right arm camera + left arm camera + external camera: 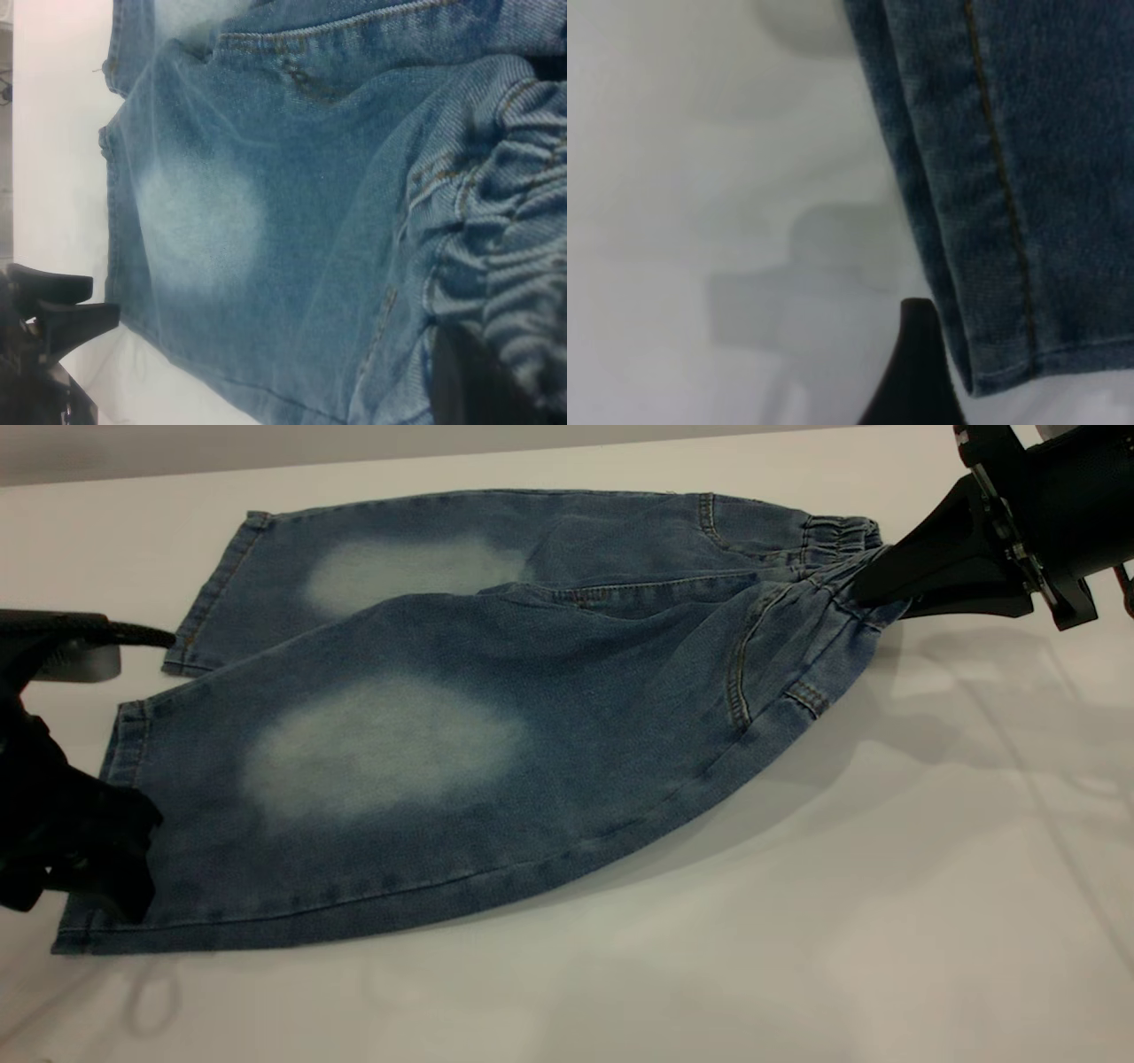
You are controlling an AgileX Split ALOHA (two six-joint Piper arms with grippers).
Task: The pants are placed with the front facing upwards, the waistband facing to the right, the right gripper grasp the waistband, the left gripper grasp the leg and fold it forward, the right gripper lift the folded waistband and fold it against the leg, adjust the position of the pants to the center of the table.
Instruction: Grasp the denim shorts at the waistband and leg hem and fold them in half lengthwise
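A robotics test bench: two black robot arms flank a plain white table (pixel 930 868) under even indoor light, with a bare pale wall (pixel 266 447) behind the tabletop.

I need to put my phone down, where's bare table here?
Bare table lies in front of the pants, to the right below the waistband. Crowded: the left end effector at the leg hem, the right end effector on the waistband.

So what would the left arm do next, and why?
Probably close on the near leg's hem. The right gripper already pinches the waistband, lifting it off the table, while the left gripper sits at the hem, apparently not yet gripping it.
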